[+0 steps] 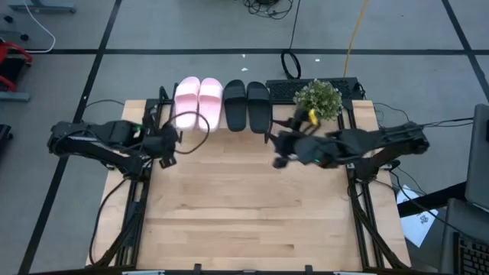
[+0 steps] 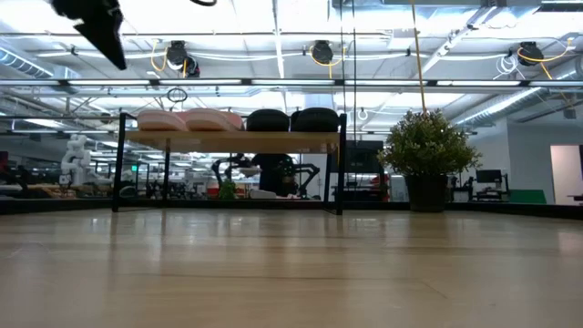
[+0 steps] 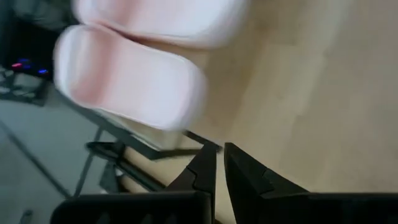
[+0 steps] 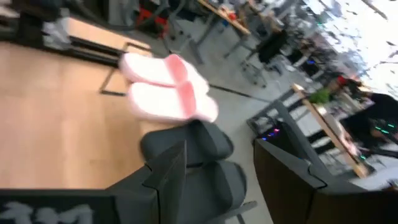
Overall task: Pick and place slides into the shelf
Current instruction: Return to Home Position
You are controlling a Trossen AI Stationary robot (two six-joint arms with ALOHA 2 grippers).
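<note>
Two pale pink slides [image 1: 199, 103] and two black slides [image 1: 246, 105] lie side by side, soles down, on top of the shelf [image 2: 237, 140] at the table's far edge. They also show in the low view as pink slides [image 2: 187, 119] and black slides [image 2: 291, 119]. My left gripper [image 1: 170, 142] hovers just near of the pink pair, shut and empty; its wrist view shows the shut left gripper [image 3: 219, 158] and a pink slide [image 3: 130, 78]. My right gripper [image 1: 276, 153] hovers near of the black pair, open and empty. In its wrist view the right gripper [image 4: 219, 149] faces the black slides [image 4: 186, 146].
A potted plant [image 1: 318, 98] stands at the table's far right, beside the shelf, and also shows as the potted plant [image 2: 426, 150] in the low view. A keyboard [image 1: 286, 90] lies behind it. Bare wooden tabletop [image 1: 244, 214] stretches toward the near edge. One arm [image 2: 100, 23] hangs high at the left.
</note>
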